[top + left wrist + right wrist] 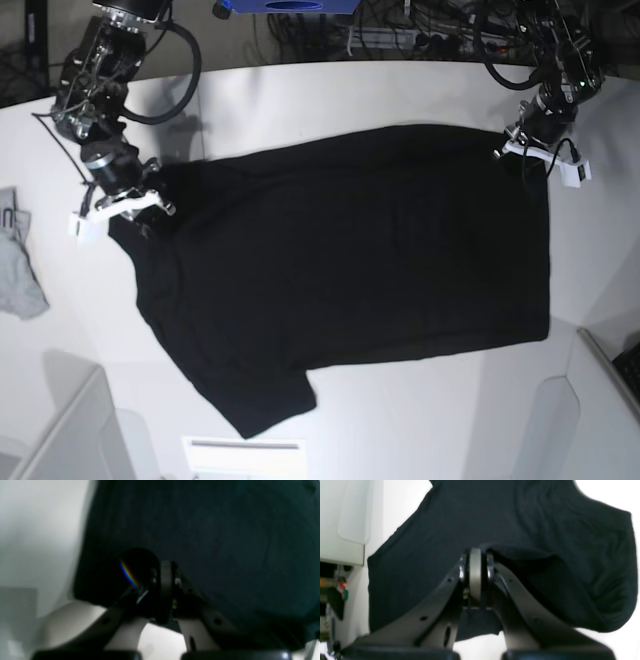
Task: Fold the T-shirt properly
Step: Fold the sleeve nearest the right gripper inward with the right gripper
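T-shirt (350, 270) is partly lifted, opposite ends of the far edge pinched in both arms' closed fingers (475, 580).

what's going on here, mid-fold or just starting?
Just starting, by the look of it. The T-shirt has its far side lifted off the white table, with no fold made yet. Both arms have it at the far edge: the right pincer is shut on cloth near the sleeve end, the left pincer shut on the opposite far corner. A small grey cloth sits off to the side, untouched.
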Robot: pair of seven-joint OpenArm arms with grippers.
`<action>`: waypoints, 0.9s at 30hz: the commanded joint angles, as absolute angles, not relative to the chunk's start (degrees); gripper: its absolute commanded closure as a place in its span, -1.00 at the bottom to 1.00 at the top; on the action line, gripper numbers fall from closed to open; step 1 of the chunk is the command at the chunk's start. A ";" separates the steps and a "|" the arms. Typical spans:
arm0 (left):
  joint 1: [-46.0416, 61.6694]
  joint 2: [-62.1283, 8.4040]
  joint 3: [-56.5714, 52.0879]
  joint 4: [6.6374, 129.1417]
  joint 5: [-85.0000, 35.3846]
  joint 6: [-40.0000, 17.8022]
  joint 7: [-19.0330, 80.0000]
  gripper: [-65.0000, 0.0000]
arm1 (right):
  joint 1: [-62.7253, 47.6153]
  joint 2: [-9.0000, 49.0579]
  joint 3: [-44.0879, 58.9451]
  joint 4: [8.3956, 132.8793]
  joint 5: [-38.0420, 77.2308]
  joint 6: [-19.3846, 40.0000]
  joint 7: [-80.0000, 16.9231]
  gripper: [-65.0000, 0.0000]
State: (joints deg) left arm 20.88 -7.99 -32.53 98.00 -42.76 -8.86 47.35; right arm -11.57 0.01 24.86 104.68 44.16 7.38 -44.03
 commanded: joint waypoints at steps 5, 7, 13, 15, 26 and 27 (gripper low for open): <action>20.00 -8.92 -32.84 98.68 -43.56 -9.01 46.37 1.00 | -7.43 0.57 24.92 100.88 44.97 7.87 -42.86 1.00; 19.38 -8.92 -32.84 98.68 -43.56 -9.01 46.37 1.00 | -6.11 1.01 24.84 99.74 44.88 7.87 -42.86 1.00; 17.98 -8.92 -32.92 98.51 -43.56 -8.22 46.37 1.00 | -1.80 1.89 22.46 97.01 39.25 7.87 -42.59 1.00; 17.63 -8.92 -32.92 98.68 -43.65 -6.64 46.29 1.00 | -0.92 1.89 22.46 96.66 38.64 7.87 -42.59 1.00; 12.79 -9.01 -32.84 96.13 -43.56 -3.21 46.37 1.00 | 7.16 2.24 22.37 87.96 38.20 7.87 -42.59 1.00; 12.26 -9.01 -32.84 95.52 -43.56 -3.21 46.37 1.00 | 7.69 2.24 22.37 87.25 38.20 7.87 -42.51 1.00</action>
State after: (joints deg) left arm 12.71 -8.38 -32.69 94.48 -42.70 -2.96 47.37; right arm 6.39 1.74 22.28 86.24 37.23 7.38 -43.79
